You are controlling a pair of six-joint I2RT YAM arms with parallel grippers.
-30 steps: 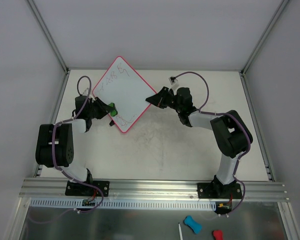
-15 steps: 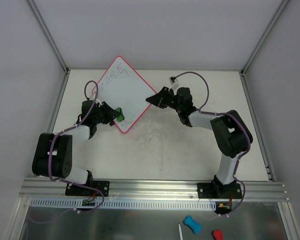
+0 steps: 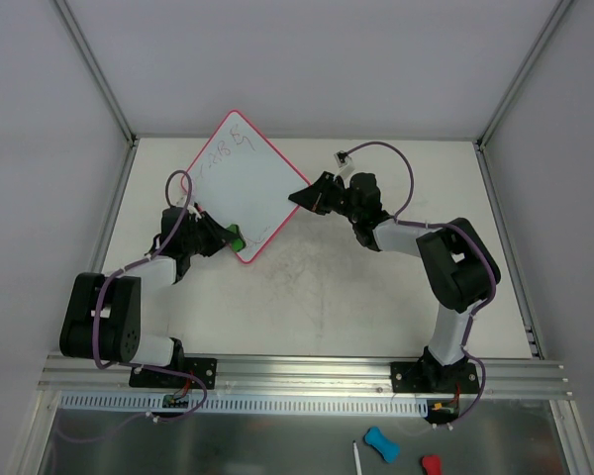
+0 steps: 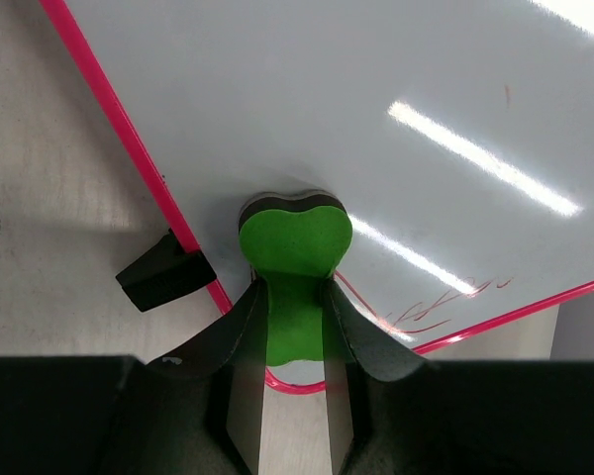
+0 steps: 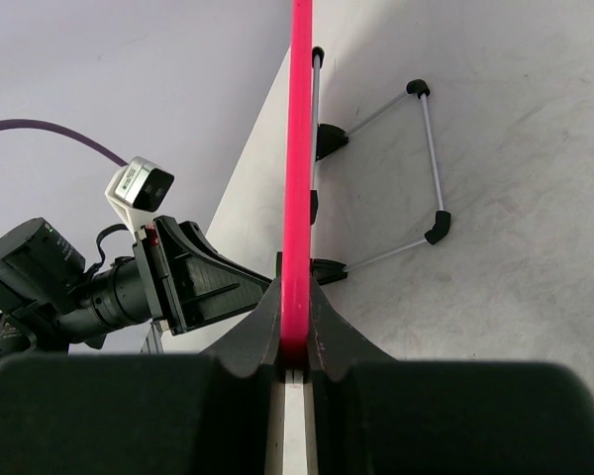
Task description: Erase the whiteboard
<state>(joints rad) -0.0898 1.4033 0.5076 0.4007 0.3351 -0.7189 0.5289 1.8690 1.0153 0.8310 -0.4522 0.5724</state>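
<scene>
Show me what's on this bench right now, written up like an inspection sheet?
Surface: pale table, scuffed with grey marks.
Job's things: whiteboard with a pink rim and scribbles at two corners; green eraser against it.
Clutter: blue piece, red piece and white stick on the metal shelf below the arm bases.
Grippers: left gripper shut on the eraser; right gripper shut on the whiteboard's rim.
Cables: purple cables loop off both arms.
Surroundings: grey walls, metal frame posts.
</scene>
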